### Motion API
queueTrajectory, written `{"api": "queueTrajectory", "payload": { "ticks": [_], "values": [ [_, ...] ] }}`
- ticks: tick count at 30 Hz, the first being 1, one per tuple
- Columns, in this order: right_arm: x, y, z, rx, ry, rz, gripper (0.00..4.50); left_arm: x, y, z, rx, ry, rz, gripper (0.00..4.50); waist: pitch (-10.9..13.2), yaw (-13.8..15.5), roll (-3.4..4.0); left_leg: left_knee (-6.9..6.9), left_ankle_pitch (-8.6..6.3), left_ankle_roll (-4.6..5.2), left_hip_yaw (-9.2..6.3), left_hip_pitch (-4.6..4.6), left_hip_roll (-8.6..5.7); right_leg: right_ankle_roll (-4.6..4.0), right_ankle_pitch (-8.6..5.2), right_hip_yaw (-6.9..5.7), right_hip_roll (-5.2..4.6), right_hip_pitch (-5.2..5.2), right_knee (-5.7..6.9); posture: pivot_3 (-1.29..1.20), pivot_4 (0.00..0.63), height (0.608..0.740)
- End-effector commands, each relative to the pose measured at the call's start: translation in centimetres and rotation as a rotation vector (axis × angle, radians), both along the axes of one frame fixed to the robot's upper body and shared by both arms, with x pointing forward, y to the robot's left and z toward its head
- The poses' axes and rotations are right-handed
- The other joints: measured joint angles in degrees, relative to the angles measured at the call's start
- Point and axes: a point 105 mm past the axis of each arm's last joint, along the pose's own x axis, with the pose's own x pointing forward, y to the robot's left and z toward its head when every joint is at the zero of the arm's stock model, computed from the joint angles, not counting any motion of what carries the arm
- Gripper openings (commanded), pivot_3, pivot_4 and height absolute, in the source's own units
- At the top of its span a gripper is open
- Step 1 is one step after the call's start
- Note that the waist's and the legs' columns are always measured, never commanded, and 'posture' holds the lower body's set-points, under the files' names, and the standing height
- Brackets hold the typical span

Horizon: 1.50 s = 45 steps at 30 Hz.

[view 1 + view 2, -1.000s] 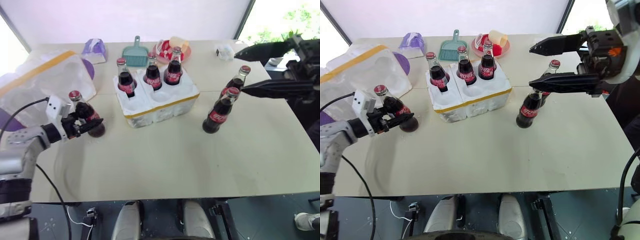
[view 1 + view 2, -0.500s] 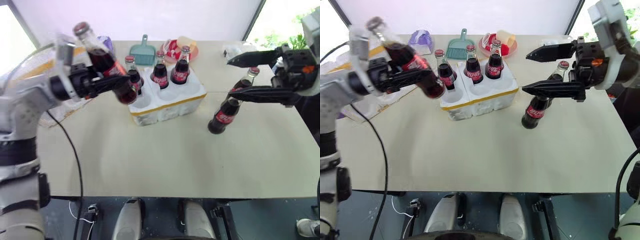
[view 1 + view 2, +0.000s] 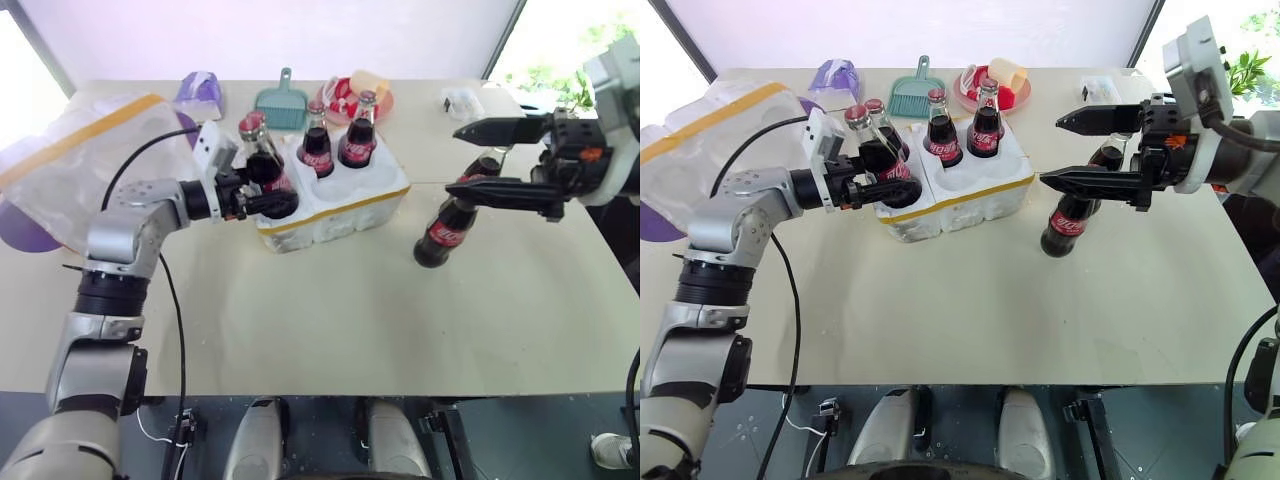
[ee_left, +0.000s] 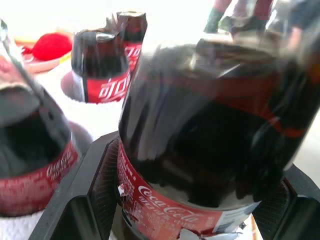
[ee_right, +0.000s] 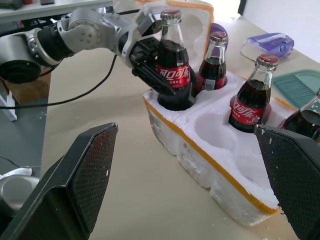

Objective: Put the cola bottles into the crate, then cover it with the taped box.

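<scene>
- The left gripper [image 3: 872,180] is clamped round the belly of a cola bottle [image 3: 880,165], fingers on the red label, holding it over the front-left well of the crate [image 3: 970,198], its base at or just inside the rim.
- At about nine o'clock from the crate, the taped box [image 3: 710,140] lies on the table [image 3: 970,320], well apart from the right gripper.
- Three more bottles stand in the crate's wells: one [image 3: 876,125] just behind the held one, then two in the far row [image 3: 941,138] and [image 3: 986,128]. The near middle and near right wells are empty.
- At roughly three o'clock from the crate, two bottles wait on the table, the nearer one [image 3: 1064,222] and a second [image 3: 1106,156] behind it.
- The right gripper [image 3: 1065,150] hovers there, its jaws spread wide, neither of those two bottles between them, gripping nothing.
- Handling, as I judge it: the bottles are glass and full, so stiff, fairly heavy, smooth and breakable if knocked together. The labelled belly is the safest hold; the neck is slim and slippery.
- The crate and box are foam, light and crumbly at the edges. Lower each bottle straight down; a tilted base could gouge the rim or shove the crate.
- The box is bulky, so take it with both grippers on opposite walls.
</scene>
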Motion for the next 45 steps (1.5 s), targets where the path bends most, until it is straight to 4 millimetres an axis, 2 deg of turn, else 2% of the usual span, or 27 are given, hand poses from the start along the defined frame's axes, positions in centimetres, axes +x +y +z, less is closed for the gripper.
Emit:
{"api": "queueTrajectory", "payload": {
  "ticks": [1, 3, 4, 5, 8, 9, 11, 13, 15, 16, 19, 22, 24, 26, 29, 33, 38, 45],
  "values": [
    [-0.2, -0.2, 0.9, -0.008, -0.081, -0.031, 4.50, -0.3, -0.1, -0.2, 0.032, -0.030, 0.005, 2.84, 0.0, -0.1, 0.00, 0.00, 0.00, 0.00, 0.00, 0.00, 0.00, 0.00, 0.00, 0.00, 0.00, 0.00, 0.00, 0.00, 0.150, 0.736],
    [0.1, -0.3, 0.6, -0.013, -0.083, -0.046, 4.50, -0.4, -0.1, -0.7, 0.033, -0.013, 0.008, 3.89, 0.0, -0.2, 0.01, 0.00, 0.00, 0.00, 0.00, 0.01, 0.00, 0.00, 0.00, 0.00, 0.00, 0.00, 0.00, 0.00, 0.150, 0.736],
    [0.0, -0.4, 0.7, -0.010, -0.082, -0.045, 4.50, -0.4, -0.1, -0.7, 0.032, -0.013, 0.012, 4.28, 0.0, -0.2, 0.01, 0.00, 0.00, 0.00, 0.00, 0.02, 0.00, 0.00, 0.00, 0.01, 0.00, 0.00, 0.00, 0.00, 0.150, 0.736],
    [0.0, -0.5, 0.8, -0.007, -0.082, -0.042, 4.50, -0.4, 0.0, -0.7, 0.032, -0.015, 0.017, 4.42, 0.0, -0.1, 0.01, 0.00, 0.00, 0.00, 0.00, 0.02, 0.00, 0.00, 0.00, 0.01, 0.00, 0.00, 0.01, 0.00, 0.150, 0.736],
    [-0.5, -1.0, 1.4, 0.000, -0.082, -0.042, 4.50, -0.5, 0.4, 0.2, 0.010, -0.034, 0.030, 4.42, 0.0, 0.0, 0.01, 0.02, 0.00, 0.00, 0.00, 0.04, 0.00, 0.00, 0.00, 0.01, 0.00, 0.03, 0.02, 0.00, 0.150, 0.736],
    [-0.9, -1.6, 1.5, -0.002, -0.079, -0.053, 4.50, -0.9, 0.8, 1.2, -0.015, -0.043, 0.016, 4.42, 0.0, 0.1, 0.01, 0.03, 0.00, 0.01, 0.00, 0.04, 0.00, 0.00, 0.00, 0.01, 0.00, 0.03, 0.03, 0.00, 0.150, 0.736],
    [-1.8, -2.8, 1.5, -0.011, -0.074, -0.080, 4.50, -2.4, 1.4, 3.2, -0.065, -0.060, -0.027, 4.42, 0.0, 0.3, -0.02, 0.03, 0.00, 0.01, -0.02, 0.01, 0.00, 0.00, 0.00, 0.00, 0.00, 0.03, 0.02, 0.00, 0.150, 0.736],
    [-3.1, -4.6, 1.3, 0.012, -0.031, -0.135, 4.50, -4.5, 2.7, 6.2, -0.143, -0.074, -0.068, 4.42, 0.0, 0.2, -0.07, 0.00, -0.01, 0.02, -0.04, -0.04, 0.00, 0.00, 0.00, -0.01, -0.01, 0.03, -0.02, 0.00, 0.150, 0.736],
    [-4.2, -5.7, 1.1, 0.039, 0.006, -0.176, 4.50, -6.1, 3.7, 8.0, -0.185, -0.073, -0.085, 4.42, 0.1, 0.1, -0.09, 0.00, -0.03, 0.05, -0.03, -0.04, 0.01, 0.00, 0.00, -0.01, -0.01, 0.03, -0.03, 0.00, 0.150, 0.736],
    [-4.6, -6.2, 0.7, 0.048, 0.027, -0.199, 4.50, -6.9, 4.2, 8.6, -0.194, -0.065, -0.095, 4.42, 0.0, 0.0, -0.07, 0.01, -0.03, 0.05, -0.02, -0.02, 0.01, 0.00, 0.00, 0.00, -0.02, 0.04, -0.02, 0.00, 0.150, 0.736],
    [-5.5, -7.0, -2.4, 0.024, 0.087, -0.290, 4.50, -10.0, 4.6, 9.3, -0.144, -0.044, -0.173, 4.42, 0.0, 0.0, -0.07, 0.00, -0.03, 0.05, -0.04, 0.22, 0.05, 0.00, -0.01, -0.02, 0.01, 0.24, 0.03, 0.00, 0.150, 0.736],
    [-4.9, -7.3, -6.3, 0.019, 0.095, -0.431, 4.50, -12.2, 3.5, 7.7, -0.039, 0.017, -0.251, 4.42, -0.1, 0.1, -0.10, -0.01, -0.03, 0.05, -0.04, 0.53, 0.06, -0.01, -0.01, -0.02, 0.02, 0.59, 0.00, 0.00, 0.150, 0.736],
    [-4.0, -7.2, -8.6, 0.070, 0.069, -0.527, 4.50, -13.0, 2.6, 5.6, 0.050, 0.037, -0.279, 4.42, -0.1, 0.0, -0.11, -0.04, -0.04, 0.04, -0.02, 0.90, 0.04, -0.01, -0.03, 0.01, 0.00, 0.96, -0.10, 0.00, 0.150, 0.736],
    [-2.9, -6.8, -10.6, 0.195, 0.094, -0.636, 4.50, -13.4, 2.0, 4.0, 0.082, 0.056, -0.292, 4.42, -0.1, 0.1, -0.10, -0.07, -0.05, 0.03, -0.02, 1.06, 0.03, -0.08, -0.08, 0.02, -0.01, 1.13, -0.15, 0.00, 0.150, 0.736],
    [-1.8, -6.0, -12.8, 0.263, 0.096, -0.737, 4.50, -13.2, 1.1, 3.1, 0.053, 0.058, -0.277, 4.42, -0.1, 0.2, -0.07, -0.09, -0.05, 0.03, -0.05, 1.03, 0.03, -0.23, -0.15, 0.02, 0.00, 1.09, -0.13, 0.00, 0.150, 0.736],
    [-0.9, -5.6, -13.9, 0.281, 0.099, -0.784, 4.50, -13.2, 0.4, 2.9, 0.028, 0.049, -0.268, 4.42, -0.1, 0.1, -0.07, -0.09, -0.05, 0.04, -0.05, 1.00, 0.01, -0.21, -0.14, 0.04, 0.00, 1.08, -0.14, 0.00, 0.150, 0.736],
    [0.4, -5.6, -14.0, 0.295, 0.094, -0.798, 4.50, -12.9, 0.2, 2.8, 0.010, 0.043, -0.248, 4.42, -0.1, 0.0, -0.06, -0.12, -0.05, 0.05, -0.06, 1.03, 0.02, -0.15, -0.11, 0.02, 0.02, 1.07, -0.13, 0.00, 0.150, 0.736],
    [2.4, -4.1, -14.0, 0.304, 0.090, -0.717, 4.50, -12.3, -0.4, 2.9, -0.013, 0.027, -0.241, 4.42, -0.1, 0.1, -0.07, -0.12, -0.05, 0.05, -0.06, 1.03, 0.02, -0.16, -0.11, 0.02, 0.02, 1.08, -0.13, 0.00, 0.150, 0.736]
  ]
}}
